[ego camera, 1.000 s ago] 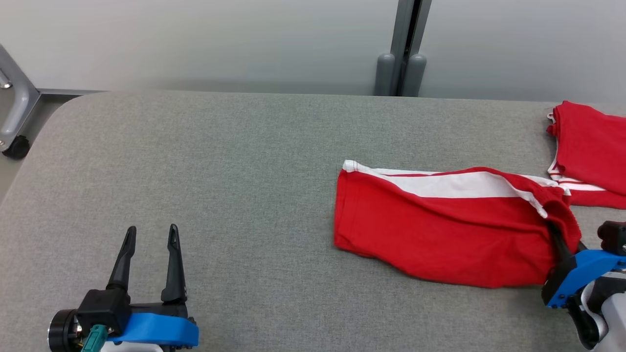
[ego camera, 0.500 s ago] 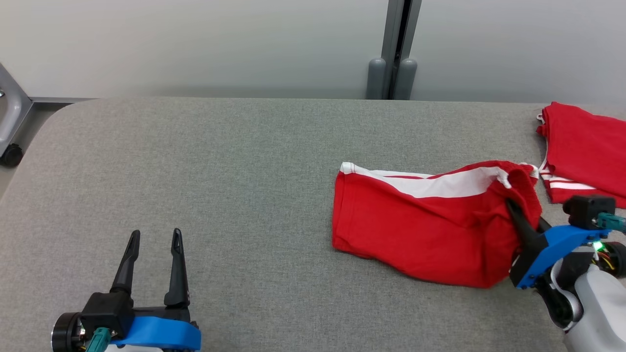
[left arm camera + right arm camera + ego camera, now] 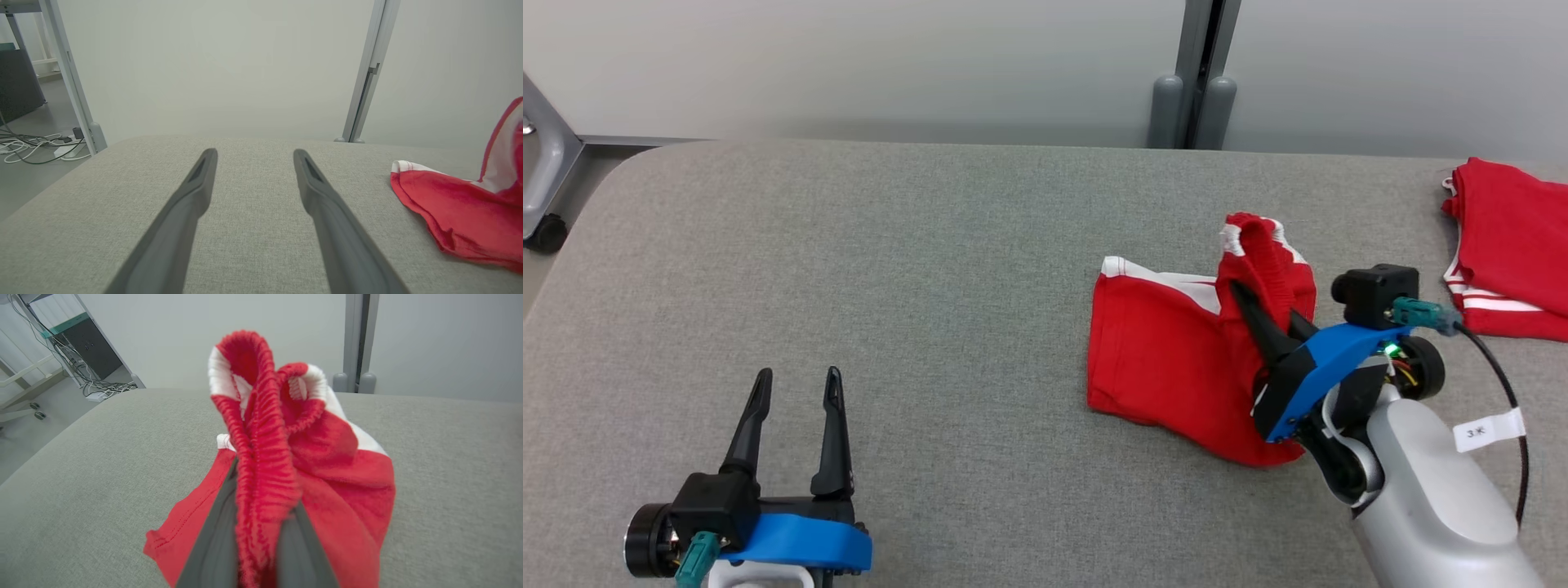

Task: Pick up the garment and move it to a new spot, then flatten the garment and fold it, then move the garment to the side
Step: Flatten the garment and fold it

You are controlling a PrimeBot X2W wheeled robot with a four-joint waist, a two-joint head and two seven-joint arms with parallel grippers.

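Head view: garment runs left-right, right end lifted in right pincer.

This looks like a robotics lab or test room, not a home. The table is a plain work surface wrapped in grey fabric, with a rounded corner. Blank pale partition panels, joined by a grey metal post, stand behind its far edge. Beyond its far left corner a metal frame stands on a caster. In the left wrist view, loose cables and a power strip lie on the bare floor near a dark cabinet.
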